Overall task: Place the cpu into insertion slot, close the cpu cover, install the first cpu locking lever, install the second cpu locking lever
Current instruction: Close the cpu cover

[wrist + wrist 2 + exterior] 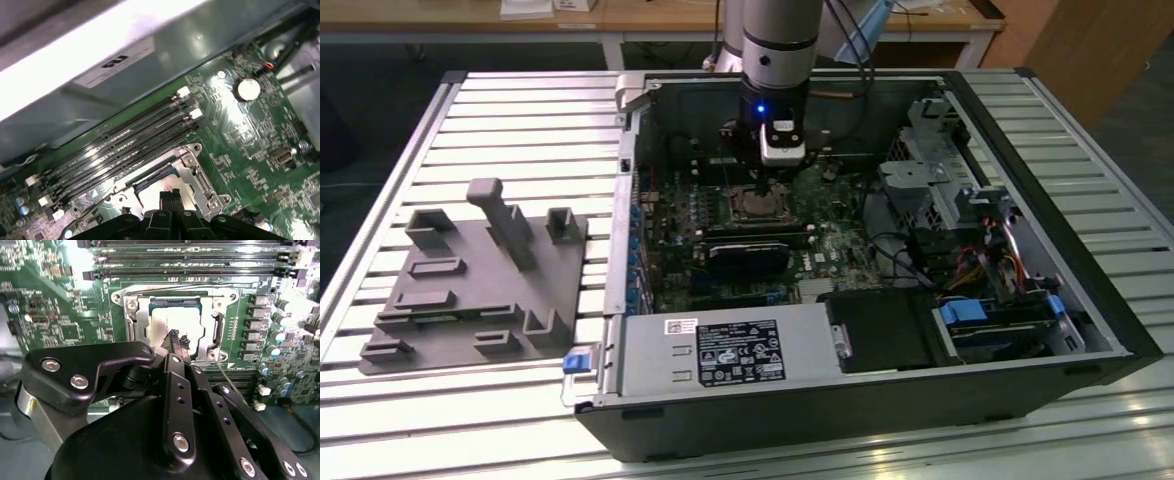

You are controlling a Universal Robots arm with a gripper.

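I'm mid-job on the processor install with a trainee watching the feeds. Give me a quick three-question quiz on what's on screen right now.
1. True or false: the chip lies on the green board inside the computer case.
2. The gripper hangs over: A) the chip, B) the power supply, C) the grey tray outside the case.
3. Fill in: the gripper's fingertips are ___ (open or shut).
Key: 1 true; 2 A; 3 shut.
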